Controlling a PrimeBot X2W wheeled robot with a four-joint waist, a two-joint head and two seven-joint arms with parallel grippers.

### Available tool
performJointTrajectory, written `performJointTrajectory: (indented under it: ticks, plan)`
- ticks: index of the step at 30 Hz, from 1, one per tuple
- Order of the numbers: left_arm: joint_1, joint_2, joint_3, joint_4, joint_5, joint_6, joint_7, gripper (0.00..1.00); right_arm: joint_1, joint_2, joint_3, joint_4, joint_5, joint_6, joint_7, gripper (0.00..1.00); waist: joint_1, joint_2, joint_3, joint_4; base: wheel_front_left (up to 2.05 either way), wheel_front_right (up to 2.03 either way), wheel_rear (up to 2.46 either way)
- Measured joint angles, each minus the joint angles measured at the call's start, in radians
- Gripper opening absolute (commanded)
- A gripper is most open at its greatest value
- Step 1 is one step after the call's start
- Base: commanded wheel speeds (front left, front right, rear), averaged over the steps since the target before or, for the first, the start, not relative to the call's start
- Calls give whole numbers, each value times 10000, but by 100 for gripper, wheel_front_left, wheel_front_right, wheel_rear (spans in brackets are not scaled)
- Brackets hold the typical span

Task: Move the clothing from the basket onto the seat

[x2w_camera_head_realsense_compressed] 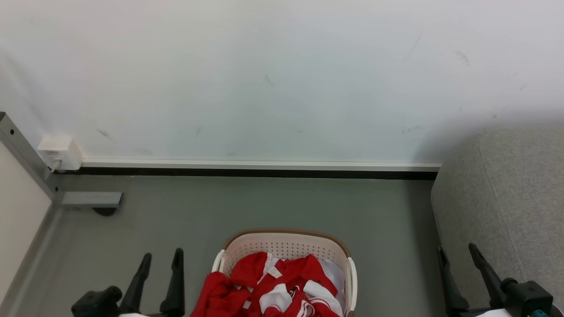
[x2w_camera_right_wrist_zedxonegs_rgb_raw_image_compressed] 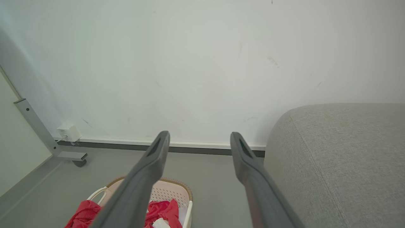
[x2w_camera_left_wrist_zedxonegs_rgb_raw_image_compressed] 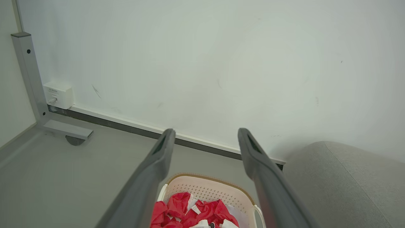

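Red jerseys (x2w_camera_head_realsense_compressed: 273, 290) with white panels and thin white stripes lie crumpled in a heap inside the laundry basket (x2w_camera_head_realsense_compressed: 286, 240). One fold spills over its left rim, and a small white label faces up near the middle. The cream basket, perforated and brown-rimmed, stands on the grey floor (x2w_camera_head_realsense_compressed: 264, 202) at the bottom centre of the head view. It is between the two arms and well short of the white wall (x2w_camera_head_realsense_compressed: 282, 79).

The light grey upholstered seat (x2w_camera_head_realsense_compressed: 506, 198) is to the basket's right, with a strip of bare floor between them. Its rounded corner is close to the wall.

The left pincer (x2w_camera_head_realsense_compressed: 163, 254) is held up, just left of the basket. Its two dark fingers point forward toward the wall, are parted by a moderate gap and hold nothing. In its wrist view the basket shows between and below the fingers.

The right pincer (x2w_camera_head_realsense_compressed: 456, 248) mirrors that pose on the other side, by the seat's near edge. Its fingers are likewise spread and empty, clear of both the fabric and the basket.

At the far left a grey metal post (x2w_camera_head_realsense_compressed: 24, 149) slants down to a flat foot with a dark castor (x2w_camera_head_realsense_compressed: 104, 211). A small white socket box (x2w_camera_head_realsense_compressed: 59, 152) sits on the skirting beside the post.
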Motion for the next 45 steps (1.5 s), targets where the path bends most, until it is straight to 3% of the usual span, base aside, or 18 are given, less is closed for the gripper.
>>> performJointTrajectory:
  ticks: [45]
  plan:
    - [203,-109,454,316,3147,-516,-899,100,306,209,-692,58,-2970,0,-861,100,0,0,35,-39,0,0,0]
